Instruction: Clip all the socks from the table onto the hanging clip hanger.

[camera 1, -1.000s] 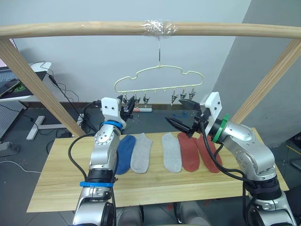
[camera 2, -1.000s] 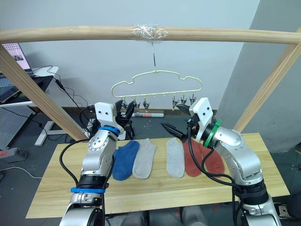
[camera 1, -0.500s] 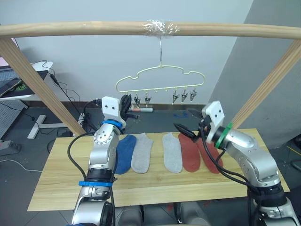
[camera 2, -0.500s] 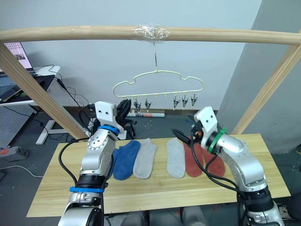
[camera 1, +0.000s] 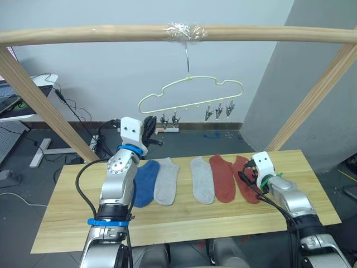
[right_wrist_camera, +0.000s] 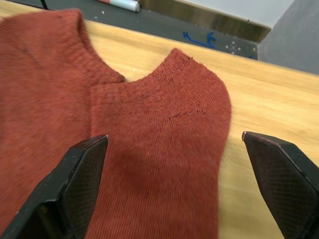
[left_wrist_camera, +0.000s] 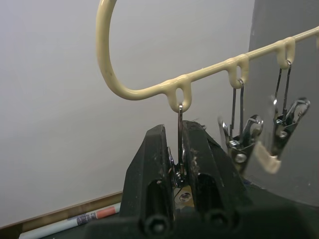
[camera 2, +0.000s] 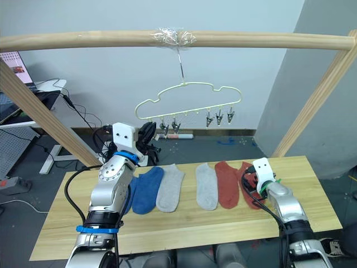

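Pinching the end clip while the other gripper straddles a red sock

Raised beside the clip hanger (camera 1: 189, 95), the left gripper (left_wrist_camera: 177, 164) has its fingers narrowed onto the outermost clip (left_wrist_camera: 180, 142) on the robot's left of the row, the metal wire of that clip running down between them; the neighbouring clips (left_wrist_camera: 239, 144) hang free just beside it. The hanger hangs by its hook from a taped spot on the wooden pole (camera 1: 83, 34). On the table (camera 1: 67, 223) six socks show in a row: two blue socks (camera 1: 146, 181), two grey socks (camera 1: 166, 180) (camera 1: 202, 178), and two rust-red socks (camera 1: 224, 177). The right gripper (right_wrist_camera: 174, 189) is low over the rightmost red sock (right_wrist_camera: 164, 129), fingers spread wide with one on either side of it, above its cuff end.
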Motion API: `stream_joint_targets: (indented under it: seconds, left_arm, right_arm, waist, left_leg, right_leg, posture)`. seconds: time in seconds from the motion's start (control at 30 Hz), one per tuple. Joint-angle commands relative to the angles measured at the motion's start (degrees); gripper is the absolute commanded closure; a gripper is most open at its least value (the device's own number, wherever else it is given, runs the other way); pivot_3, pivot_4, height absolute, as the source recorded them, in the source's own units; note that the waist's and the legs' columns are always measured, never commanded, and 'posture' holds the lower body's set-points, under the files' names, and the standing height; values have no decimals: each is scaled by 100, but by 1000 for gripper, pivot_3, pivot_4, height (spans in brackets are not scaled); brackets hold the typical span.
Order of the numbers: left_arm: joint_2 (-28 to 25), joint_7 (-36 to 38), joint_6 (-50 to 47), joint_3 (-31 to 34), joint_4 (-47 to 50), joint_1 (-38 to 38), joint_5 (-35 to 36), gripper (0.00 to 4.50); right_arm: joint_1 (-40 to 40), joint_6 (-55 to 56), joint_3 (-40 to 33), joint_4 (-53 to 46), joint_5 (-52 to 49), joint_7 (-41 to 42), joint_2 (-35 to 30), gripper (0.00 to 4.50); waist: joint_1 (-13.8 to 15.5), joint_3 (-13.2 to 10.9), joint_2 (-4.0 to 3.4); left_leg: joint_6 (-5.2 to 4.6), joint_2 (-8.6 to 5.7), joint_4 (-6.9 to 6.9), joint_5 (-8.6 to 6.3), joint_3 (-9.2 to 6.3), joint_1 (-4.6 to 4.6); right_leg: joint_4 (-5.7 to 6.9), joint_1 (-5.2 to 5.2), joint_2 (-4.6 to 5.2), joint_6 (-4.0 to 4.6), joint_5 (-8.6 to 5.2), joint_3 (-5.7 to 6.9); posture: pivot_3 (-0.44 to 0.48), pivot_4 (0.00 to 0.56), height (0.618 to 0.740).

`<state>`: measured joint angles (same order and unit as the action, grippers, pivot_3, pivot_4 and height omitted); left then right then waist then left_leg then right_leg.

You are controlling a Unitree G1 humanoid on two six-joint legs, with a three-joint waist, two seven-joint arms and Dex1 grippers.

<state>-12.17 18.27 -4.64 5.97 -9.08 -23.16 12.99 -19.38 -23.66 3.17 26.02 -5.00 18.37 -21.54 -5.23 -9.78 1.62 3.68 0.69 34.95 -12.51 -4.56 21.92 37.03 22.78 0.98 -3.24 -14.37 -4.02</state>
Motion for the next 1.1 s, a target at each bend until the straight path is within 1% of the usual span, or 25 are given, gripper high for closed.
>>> stream_joint_targets:
  seconds: [0.03,0.13,0.2,0.27,0.33,0.5,0.6,0.67,0.7,0.77,0.83,0.9,0.93,1.0,1.03,1.1]
  left_arm:
    - [-61,21,-73,42,193,-35,27,4397]
    - [-78,21,-111,53,262,2,25,4397]
    - [-90,27,-146,67,355,59,41,4397]
    - [-98,17,-175,80,473,136,53,4397]
    - [-97,-12,-199,92,569,212,56,4397]
    - [-85,30,-336,62,838,452,133,4397]
    - [-86,204,-534,17,993,571,304,4397]
    - [-82,275,-783,88,1094,602,526,4397]
    - [-69,292,-984,159,1150,596,701,4397]
    - [-38,300,-1521,359,1248,558,1190,4397]
    - [-17,247,-2234,642,1326,504,1862,4397]
    - [-24,176,-3002,983,1393,437,2679,4397]
    - [-58,140,-3403,1168,1408,397,3119,4397]
    - [-152,82,-3996,1434,1420,340,3765,4397]
    - [-197,20,-4305,1600,1398,295,4160,4397]
    - [-255,-97,-4657,1790,1391,219,4654,4397]
  right_arm:
    - [-287,264,-225,609,-23,25,95,0]
    - [-395,376,-246,1247,20,110,87,0]
    - [-397,406,-301,1442,-6,170,103,0]
    - [-357,456,-321,1514,-47,335,116,372]
    - [-302,469,-299,1484,-27,428,110,910]
    - [-124,518,-294,1277,39,493,73,2635]
    - [9,543,-277,1041,74,552,9,3647]
    - [144,658,-197,714,174,641,-114,4305]
    - [221,703,-139,512,219,707,-194,4412]
    - [363,586,-120,77,183,844,-297,4412]
    - [504,343,-136,-571,70,1068,-426,4412]
    - [658,79,-65,-1386,-40,1433,-619,4412]
    - [737,-172,4,-1894,-124,1628,-721,4412]
    - [836,-682,187,-2844,-361,2004,-871,4412]
    - [817,-1027,277,-3311,-572,2096,-819,4412]
    - [729,-1494,424,-3863,-828,2158,-670,4412]
  waist:
    - [2,-3,3]
    - [7,-3,2]
    - [15,-3,3]
    - [20,-1,4]
    - [28,0,4]
    - [31,4,9]
    - [40,6,9]
    - [43,7,8]
    - [43,7,8]
    - [43,7,7]
    - [31,8,6]
    - [1,9,3]
    - [-4,9,2]
    - [-24,10,1]
    - [-25,10,1]
    - [-29,10,3]
  left_leg:
    - [0,0,0,0,0,0]
    - [0,0,0,0,-1,-1]
    - [0,0,1,0,-1,-4]
    - [0,0,1,0,-3,-14]
    - [0,0,1,0,-3,-16]
    - [0,0,4,0,-4,-21]
    - [0,0,4,0,-5,-26]
    - [0,0,4,0,-4,-26]
    - [0,-1,5,0,-5,-26]
    - [0,-1,5,0,-5,-26]
    - [0,-1,5,0,-5,-24]
    - [0,1,5,0,-4,-23]
    - [0,1,5,0,-4,-22]
    - [0,3,6,0,-4,-21]
    - [0,4,6,0,-6,-21]
    - [1,7,6,0,-13,-21]
  right_leg:
    - [0,0,0,0,0,0]
    - [0,-1,0,0,0,0]
    - [0,-7,0,-1,1,1]
    - [-1,-16,0,-1,1,2]
    - [-1,-19,0,-1,1,2]
    - [-1,-26,0,-2,2,2]
    - [-2,-34,0,-2,2,3]
    - [-3,-35,1,-2,2,3]
    - [-3,-35,2,-3,2,3]
    - [-3,-35,1,-3,2,3]
    - [-3,-34,2,-3,1,4]
    - [2,-28,1,-3,1,2]
    - [2,-25,1,-3,1,2]
    - [9,-19,-1,-4,1,2]
    - [9,-19,-3,-4,1,3]
    - [11,-18,-7,-4,1,8]
  posture:
    - [-76,167,740]
    - [-73,164,740]
    - [-50,155,740]
    - [-43,148,740]
    - [-37,146,740]
    - [-34,138,740]
    - [-33,132,740]
    - [-34,125,740]
    - [-34,125,740]
    - [-38,122,740]
    - [-41,118,740]
    - [-41,118,740]
    - [-41,118,740]
    - [-41,118,740]
    - [-41,118,740]
    - [-51,118,740]
